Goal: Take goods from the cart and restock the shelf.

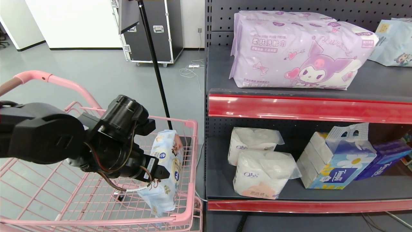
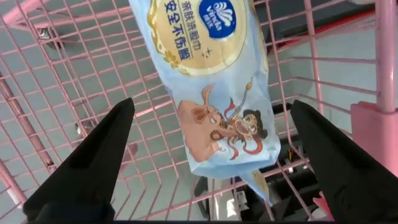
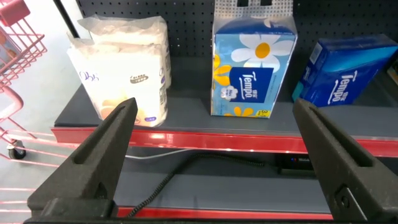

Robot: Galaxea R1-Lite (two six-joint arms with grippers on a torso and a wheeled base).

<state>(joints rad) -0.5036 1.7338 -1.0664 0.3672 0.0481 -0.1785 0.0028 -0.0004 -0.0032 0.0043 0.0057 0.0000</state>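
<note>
Bare space is offered by the dark grey, red-edged metal shelf [image 1: 289, 111]. In the pink wire cart [image 1: 192, 151], a pale blue soft pack [image 1: 172, 154] is propped against the wire wall, flanked by the released left end effector [image 2: 211, 106], ready to be grasped.

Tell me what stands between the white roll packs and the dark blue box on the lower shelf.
The flowered light-blue tissue pack, as the right wrist view shows.

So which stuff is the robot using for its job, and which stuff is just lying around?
For the job: pink cart; light blue pack in the cart, between the left arm's open jaws; shelf.
Just lying about: black wheeled case; black pole; white cable on the floor.
</note>
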